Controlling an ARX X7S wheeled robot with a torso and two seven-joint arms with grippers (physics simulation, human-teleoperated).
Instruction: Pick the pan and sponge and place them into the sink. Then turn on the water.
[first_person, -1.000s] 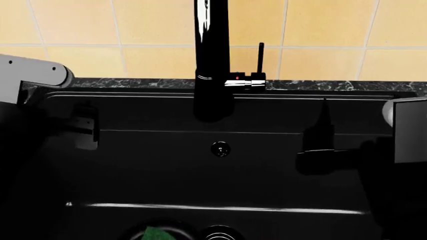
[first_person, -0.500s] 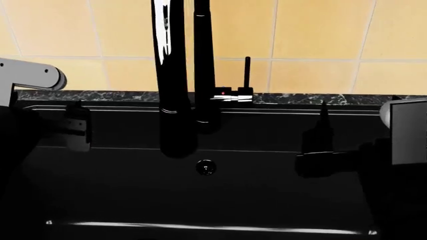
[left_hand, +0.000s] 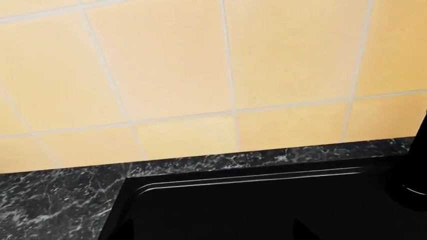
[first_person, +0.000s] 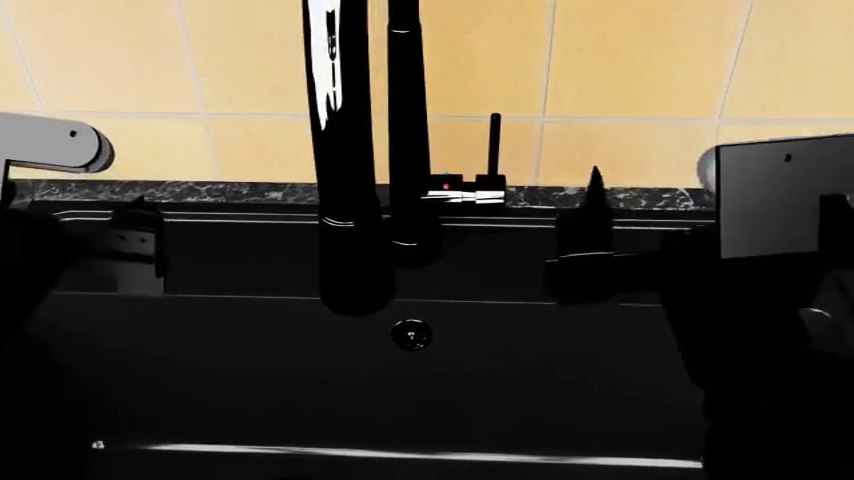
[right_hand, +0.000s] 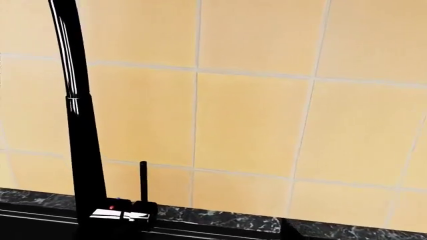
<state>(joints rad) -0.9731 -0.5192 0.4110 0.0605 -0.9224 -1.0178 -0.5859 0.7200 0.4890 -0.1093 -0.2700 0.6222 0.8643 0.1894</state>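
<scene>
since half a second ago the right gripper (first_person: 591, 225) has risen toward the lever (first_person: 494, 143), grip unreadable; thin, stiff, glossy, the lever sits right of the faucet (first_person: 350, 150): pinch its tip

Yellow tiled wall (first_person: 627, 60), dark marbled countertop (left_hand: 53, 195) — grey-veined

Faucet (first_person: 350, 150): glossy black tube, chrome collar at the base. Sink (first_person: 267, 380): matte black. Countertop (left_hand: 60, 192): polished dark marble. Wall tiles (right_hand: 253, 120): smooth, yellow.
</scene>
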